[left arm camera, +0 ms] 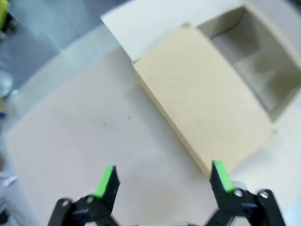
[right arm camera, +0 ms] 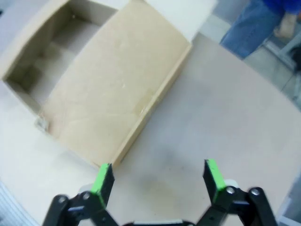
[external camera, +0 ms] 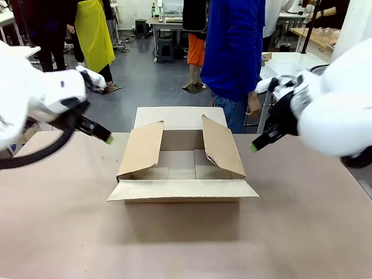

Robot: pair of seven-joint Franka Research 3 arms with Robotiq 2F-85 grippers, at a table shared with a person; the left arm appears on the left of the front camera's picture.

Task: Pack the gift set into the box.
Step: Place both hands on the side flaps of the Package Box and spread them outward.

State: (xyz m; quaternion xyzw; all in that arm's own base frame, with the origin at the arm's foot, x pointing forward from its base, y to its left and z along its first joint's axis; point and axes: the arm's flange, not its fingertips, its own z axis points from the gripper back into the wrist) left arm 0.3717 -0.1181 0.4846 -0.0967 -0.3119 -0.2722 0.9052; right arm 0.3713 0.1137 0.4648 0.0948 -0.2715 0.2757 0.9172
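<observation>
Open carton (external camera: 182, 192) sitting mid-counter (external camera: 168, 256), bare inside. Left fingers (left arm camera: 161, 175) and right fingers (right arm camera: 157, 170) hovering beside it, spread wide, holding nothing. Side flaps (external camera: 143, 146) (external camera: 221, 146) leaning inward over opening; risk: tray catching on them during loading, creasing cardboard or dragging lightweight carton askew.
</observation>
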